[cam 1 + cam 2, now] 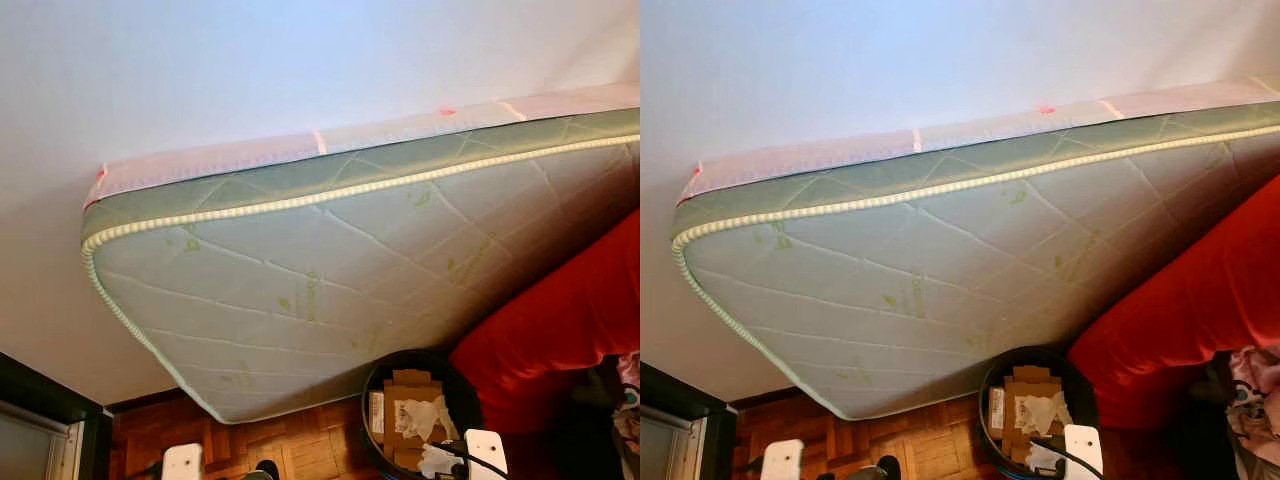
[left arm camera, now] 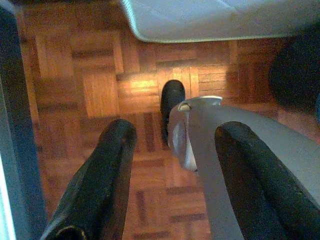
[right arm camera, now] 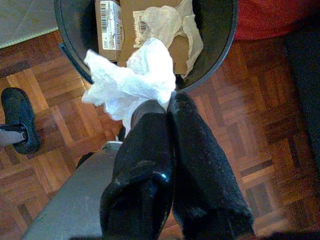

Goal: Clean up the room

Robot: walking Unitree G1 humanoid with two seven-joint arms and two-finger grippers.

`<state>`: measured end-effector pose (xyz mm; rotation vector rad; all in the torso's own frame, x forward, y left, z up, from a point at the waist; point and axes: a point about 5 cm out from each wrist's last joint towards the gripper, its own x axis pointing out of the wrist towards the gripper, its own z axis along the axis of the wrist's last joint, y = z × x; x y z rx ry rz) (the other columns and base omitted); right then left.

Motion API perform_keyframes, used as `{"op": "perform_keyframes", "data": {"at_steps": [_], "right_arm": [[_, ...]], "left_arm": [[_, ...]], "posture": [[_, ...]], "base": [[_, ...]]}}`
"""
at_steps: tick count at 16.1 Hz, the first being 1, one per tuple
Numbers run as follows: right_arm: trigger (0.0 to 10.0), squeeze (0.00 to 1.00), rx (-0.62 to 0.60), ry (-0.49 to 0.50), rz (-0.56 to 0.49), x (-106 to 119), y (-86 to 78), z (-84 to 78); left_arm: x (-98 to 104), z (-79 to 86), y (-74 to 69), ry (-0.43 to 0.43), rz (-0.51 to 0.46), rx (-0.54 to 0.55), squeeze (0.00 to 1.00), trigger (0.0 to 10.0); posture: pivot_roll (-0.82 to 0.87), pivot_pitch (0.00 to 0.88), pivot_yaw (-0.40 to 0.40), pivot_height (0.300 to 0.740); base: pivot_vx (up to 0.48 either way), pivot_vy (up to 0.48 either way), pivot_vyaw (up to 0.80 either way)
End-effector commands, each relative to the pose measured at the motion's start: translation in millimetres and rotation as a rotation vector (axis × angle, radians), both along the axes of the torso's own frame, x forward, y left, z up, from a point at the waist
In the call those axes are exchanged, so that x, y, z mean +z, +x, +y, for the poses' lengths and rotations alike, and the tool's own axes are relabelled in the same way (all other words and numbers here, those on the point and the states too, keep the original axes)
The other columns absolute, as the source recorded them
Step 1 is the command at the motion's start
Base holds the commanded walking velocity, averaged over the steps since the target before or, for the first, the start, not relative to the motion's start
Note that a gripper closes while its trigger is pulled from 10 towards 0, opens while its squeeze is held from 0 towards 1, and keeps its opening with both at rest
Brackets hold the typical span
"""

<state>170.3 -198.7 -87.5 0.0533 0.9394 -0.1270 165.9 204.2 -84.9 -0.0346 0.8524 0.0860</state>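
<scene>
Parquet floor [image 2: 100, 90] runs under the whole scene, with a dark door frame [image 1: 45, 400] at the far left edge of the head views. Just right of that, the left tool [image 2: 170, 165] hangs over the bare wood, its two black fingers [image 2: 100, 175] spread well apart and grasping nothing; a black foot [image 2: 172, 100] of the robot shows between them on the floor. Behind, a pale green quilted mattress [image 1: 320, 270] leans tilted against the white wall [image 1: 250, 70], its lower corner resting on the floor. Further right stands a round black bin [image 3: 222, 35], holding flattened cardboard [image 3: 122, 20] with barcode labels and a crumpled piece of clear plastic [image 3: 175, 25]. The right tool [image 3: 167, 107] hovers at the near rim of the bin, its fingers [image 3: 200, 165] pressed together on a crumpled white tissue [image 3: 125, 82], which bulges out beyond the fingertips and overlaps the bin's rim. To the right of the bin lies a red cover [image 1: 570, 310], close against the mattress, and a patterned cloth [image 1: 1255, 400] shows at the far right edge.
</scene>
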Motion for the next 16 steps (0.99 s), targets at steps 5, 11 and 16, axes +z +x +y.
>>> {"op": "perform_keyframes", "data": {"at_steps": [5,11,16], "right_arm": [[10.0,0.00,-0.019,0.002,0.016,-3.1,-7.7,-1.3],[10.0,0.00,-0.027,-0.002,0.008,-2.8,-7.6,-1.9],[10.0,0.00,-0.034,-0.006,0.017,-3.2,-8.2,-2.2]], "left_arm": [[-0.6,-9.1,2.8,-0.004,0.010,-0.058,0.00,10.0],[-3.0,2.5,-6.9,0.016,0.035,-0.031,0.00,10.0],[-2.4,0.5,-4.7,0.004,0.027,-0.020,0.00,10.0]], "posture": [[0.04,0.160,-0.053,0.740],[0.05,0.164,-0.054,0.740],[0.04,0.158,-0.055,0.740]], "base": [[0.000,0.000,0.00],[0.000,0.000,0.00],[0.000,0.000,-0.47]]}}
